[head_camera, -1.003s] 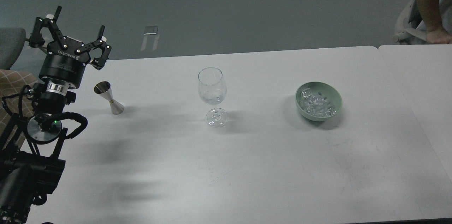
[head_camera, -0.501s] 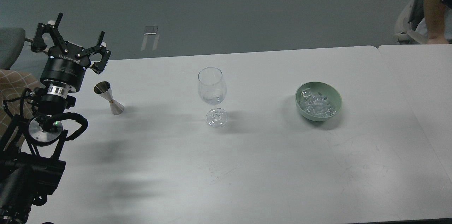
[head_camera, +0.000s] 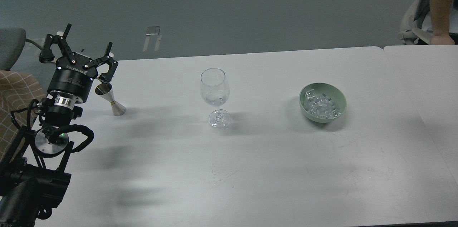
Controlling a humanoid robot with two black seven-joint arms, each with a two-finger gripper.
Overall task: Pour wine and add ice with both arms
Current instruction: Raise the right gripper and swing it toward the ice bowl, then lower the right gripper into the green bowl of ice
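A clear stemmed wine glass (head_camera: 215, 94) stands upright mid-table. A steel hourglass-shaped jigger (head_camera: 111, 100) stands at the left of the white table (head_camera: 250, 169). A pale green bowl (head_camera: 340, 102) with several ice cubes (head_camera: 321, 106) sits to the right. My left gripper (head_camera: 87, 41) is open and empty, fingers spread and pointing up and away, just left of and above the jigger; its right finger overlaps the jigger's top rim in this view. My right gripper is partly in view at the top right corner.
A second table (head_camera: 425, 77) abuts on the right. A person on a chair (head_camera: 434, 9) is at the far right beyond the tables. A grey chair (head_camera: 10, 44) and a patterned cushion (head_camera: 16, 94) are at the left edge.
My left gripper has come down and a little to the right, closer to the jigger, still open. The person at the far right has shifted. The glass, bowl and jigger have not moved.
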